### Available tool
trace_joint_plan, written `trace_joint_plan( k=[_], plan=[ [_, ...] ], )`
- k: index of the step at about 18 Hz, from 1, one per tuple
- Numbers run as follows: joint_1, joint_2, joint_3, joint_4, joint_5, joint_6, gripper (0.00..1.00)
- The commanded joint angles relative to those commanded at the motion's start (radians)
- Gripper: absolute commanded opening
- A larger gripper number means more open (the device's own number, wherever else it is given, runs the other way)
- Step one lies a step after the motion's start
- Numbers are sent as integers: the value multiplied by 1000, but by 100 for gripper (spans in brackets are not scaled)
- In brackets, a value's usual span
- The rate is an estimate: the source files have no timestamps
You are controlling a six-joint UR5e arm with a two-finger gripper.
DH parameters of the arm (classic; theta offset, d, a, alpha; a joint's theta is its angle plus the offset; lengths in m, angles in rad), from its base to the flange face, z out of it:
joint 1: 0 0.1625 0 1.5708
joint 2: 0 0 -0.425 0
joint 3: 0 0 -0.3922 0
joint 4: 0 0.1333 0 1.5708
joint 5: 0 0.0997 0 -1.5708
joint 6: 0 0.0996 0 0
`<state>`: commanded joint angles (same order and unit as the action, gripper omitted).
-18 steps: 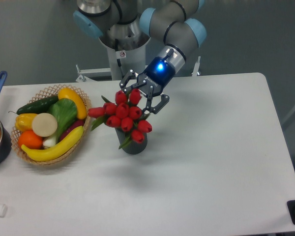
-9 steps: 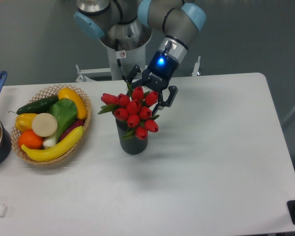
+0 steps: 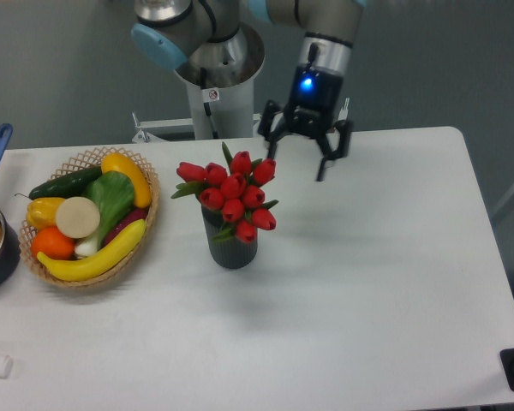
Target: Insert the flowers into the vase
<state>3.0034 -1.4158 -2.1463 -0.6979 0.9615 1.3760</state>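
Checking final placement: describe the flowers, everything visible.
The flowers are a tight bunch of red tulip buds with a few green leaves, artificial-looking. They stand roughly upright in the dark ribbed vase, spreading wider than its mouth; stems hidden. Only the vase touches them; the gripper is open, up and to the right, apart.

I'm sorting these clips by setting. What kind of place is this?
Most likely a robot lab set up like a kitchen or dining table: a plain white table against a bare grey wall, an arm with its end effector open, plus props, namely flowers in a vase and a fruit basket.
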Motion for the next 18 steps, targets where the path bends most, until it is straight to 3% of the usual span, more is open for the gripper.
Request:
trace_joint_plan(
  k=[2, 4, 10, 13, 15, 18],
  plan=[
    [5, -6, 74, -52, 77, 0, 100],
    [3, -26, 161, -154, 159, 17, 100],
    [6, -86, 455, -555, 350, 198, 100],
    [6, -158, 594, -698, 485, 267, 100],
    [21, -189, 641, -753, 508, 322, 100],
    [61, -195, 658, -752, 499, 379, 100]
  ],
)
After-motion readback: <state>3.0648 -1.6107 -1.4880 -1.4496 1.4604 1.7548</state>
